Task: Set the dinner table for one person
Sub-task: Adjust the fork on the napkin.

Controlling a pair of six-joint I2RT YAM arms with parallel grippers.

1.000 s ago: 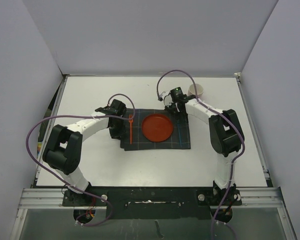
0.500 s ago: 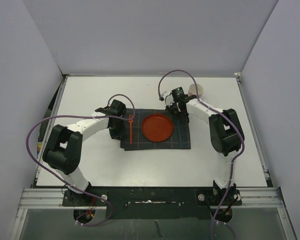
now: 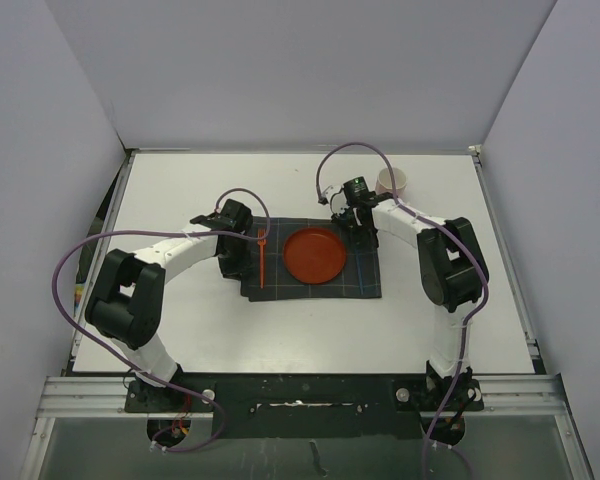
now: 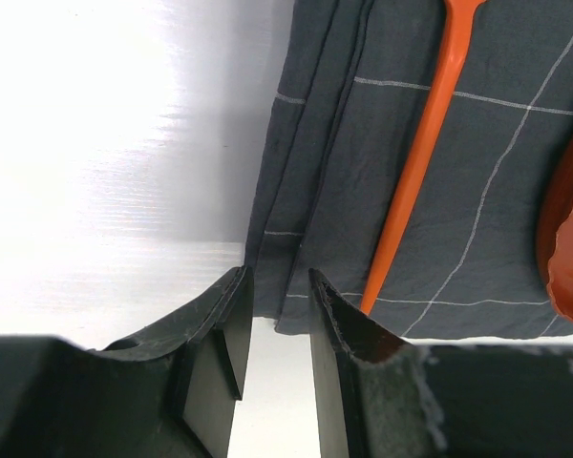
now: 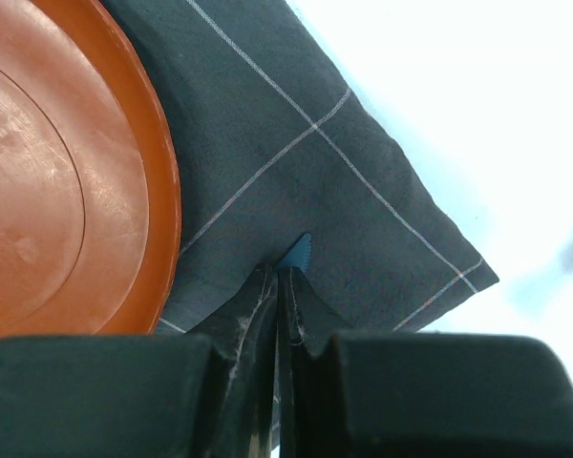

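Our right gripper [image 5: 277, 277], clamped on a blue utensil [image 5: 301, 250], hangs over the mat [image 5: 363, 210] between plate [image 5: 67, 172] and the tabletop's [image 3: 310, 330] right edge; left gripper [image 4: 278, 277] part-open, empty.

The dinner table [image 3: 180, 330] is a large, flat white rectangle, level, with thin edge rails, seemingly metal. Near its middle lies a dark grid-lined mat [image 3: 365, 282]; a pale cup [image 3: 393, 181] stands toward its far right corner.

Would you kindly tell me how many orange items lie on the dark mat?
2: a utensil on the mat's left part, a plate at its middle; none seems hidden.
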